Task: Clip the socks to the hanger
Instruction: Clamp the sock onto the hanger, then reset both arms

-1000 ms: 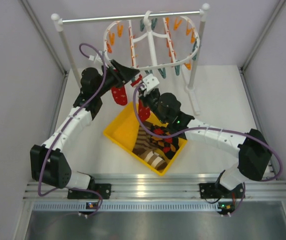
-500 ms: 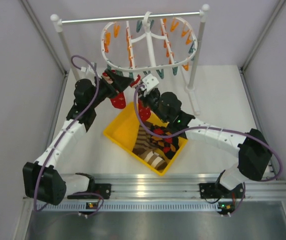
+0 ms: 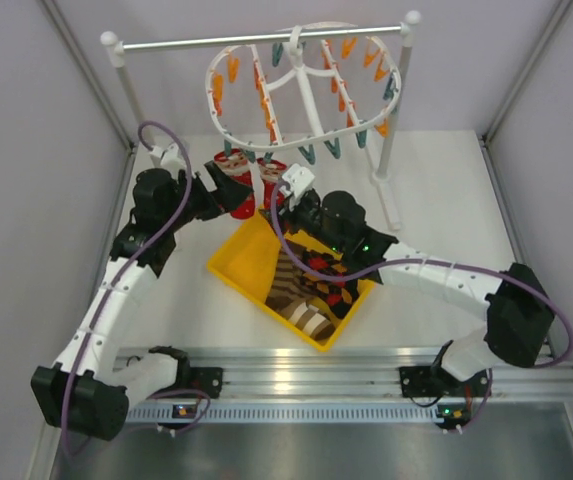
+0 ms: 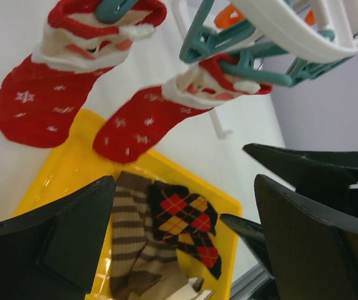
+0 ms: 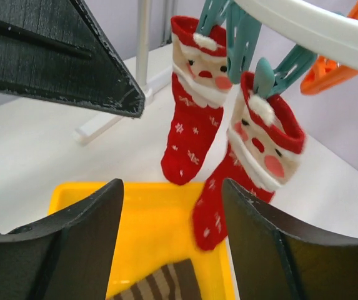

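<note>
Plainly, the socks (image 5: 190, 140) hang clipped, clear of both jaws.

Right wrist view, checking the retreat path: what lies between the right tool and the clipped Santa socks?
Nothing solid: the right wrist view shows open air above the yellow bin between the right tool and the Santa socks.

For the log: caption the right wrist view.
Two Santa socks hang from teal clips on the hanger, near the yellow bin.

We see the left arm (image 3: 111, 300) and right arm (image 3: 436, 275) built of white links and black joints, trailing purple cables (image 3: 567, 332). The fingers (image 4: 316, 237) are matte black wedges, and green dots on the right arm may be indicator lights.
</note>
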Action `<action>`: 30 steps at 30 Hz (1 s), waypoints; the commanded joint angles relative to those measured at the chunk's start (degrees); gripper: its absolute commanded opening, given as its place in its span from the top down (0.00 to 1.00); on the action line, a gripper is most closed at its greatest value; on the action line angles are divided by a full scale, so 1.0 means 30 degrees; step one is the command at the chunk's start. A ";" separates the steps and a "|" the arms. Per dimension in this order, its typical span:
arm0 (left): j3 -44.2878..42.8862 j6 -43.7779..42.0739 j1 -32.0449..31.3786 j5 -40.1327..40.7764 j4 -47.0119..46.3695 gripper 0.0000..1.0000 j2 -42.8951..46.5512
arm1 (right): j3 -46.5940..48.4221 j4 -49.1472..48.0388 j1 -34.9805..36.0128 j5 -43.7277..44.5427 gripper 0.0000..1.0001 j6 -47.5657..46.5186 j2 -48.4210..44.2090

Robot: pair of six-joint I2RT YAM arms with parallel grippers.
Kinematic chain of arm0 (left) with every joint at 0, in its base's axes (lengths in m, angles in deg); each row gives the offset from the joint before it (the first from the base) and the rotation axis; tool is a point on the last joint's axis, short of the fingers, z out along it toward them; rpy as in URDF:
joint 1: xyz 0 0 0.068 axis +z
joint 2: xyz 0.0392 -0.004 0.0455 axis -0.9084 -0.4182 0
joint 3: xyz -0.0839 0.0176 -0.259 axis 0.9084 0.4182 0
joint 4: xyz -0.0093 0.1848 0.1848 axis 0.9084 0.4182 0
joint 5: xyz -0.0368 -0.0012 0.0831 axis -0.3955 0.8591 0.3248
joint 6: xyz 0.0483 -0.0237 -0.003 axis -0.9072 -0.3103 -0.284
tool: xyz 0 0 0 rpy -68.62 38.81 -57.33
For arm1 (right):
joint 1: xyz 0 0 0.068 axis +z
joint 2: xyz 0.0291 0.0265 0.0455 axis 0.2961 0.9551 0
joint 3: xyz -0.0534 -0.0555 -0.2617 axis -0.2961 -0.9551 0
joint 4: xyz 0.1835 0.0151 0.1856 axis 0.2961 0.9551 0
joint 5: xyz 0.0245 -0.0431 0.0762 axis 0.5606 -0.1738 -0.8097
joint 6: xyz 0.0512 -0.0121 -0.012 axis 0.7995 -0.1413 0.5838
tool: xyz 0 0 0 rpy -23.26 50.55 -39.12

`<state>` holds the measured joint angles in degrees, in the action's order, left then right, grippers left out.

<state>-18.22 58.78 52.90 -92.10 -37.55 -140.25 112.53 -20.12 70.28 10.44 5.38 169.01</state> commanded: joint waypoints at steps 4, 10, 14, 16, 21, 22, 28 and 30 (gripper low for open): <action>-0.2669 -0.5344 0.0377 0.1161 0.7285 0.02 0.0224 | -0.0923 0.3605 -0.0225 -0.0684 0.24 0.0897 -0.4234; -0.2934 -0.9887 0.0377 0.2099 0.9198 0.02 0.0489 | -0.1185 0.9552 -0.0749 -0.0770 0.00 0.1801 -0.7428; -0.2177 -1.1351 0.0377 0.1604 0.9698 0.02 0.0839 | -0.2563 1.0962 -0.3237 -0.2089 0.00 0.3706 -0.9798; -0.1764 -1.1618 0.0377 0.1457 0.9668 0.02 0.1161 | -0.3323 1.1608 -0.5024 -0.2645 0.00 0.4528 -1.0562; -0.0913 -1.2410 0.0377 0.1397 0.9814 0.02 0.1747 | -0.6247 1.2078 -0.7658 -0.3260 0.00 0.5698 -1.4018; -0.0797 -1.2410 0.0406 0.1310 0.9844 0.02 0.1835 | -0.6662 1.2252 -0.7985 -0.3320 0.00 0.5789 -1.4429; 0.0052 -1.2439 0.0670 0.0929 0.9495 0.02 0.2041 | -0.9213 1.2196 -0.9072 -0.3349 0.00 0.5907 -1.7126; 0.0200 -1.2410 0.0758 0.0783 0.9376 0.02 0.2099 | -0.9565 1.2020 -0.9131 -0.3496 0.00 0.5849 -1.7538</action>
<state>-18.57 22.56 54.54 -88.34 -8.11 -135.13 84.73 16.97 43.79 1.33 21.73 118.07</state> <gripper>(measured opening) 0.982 0.996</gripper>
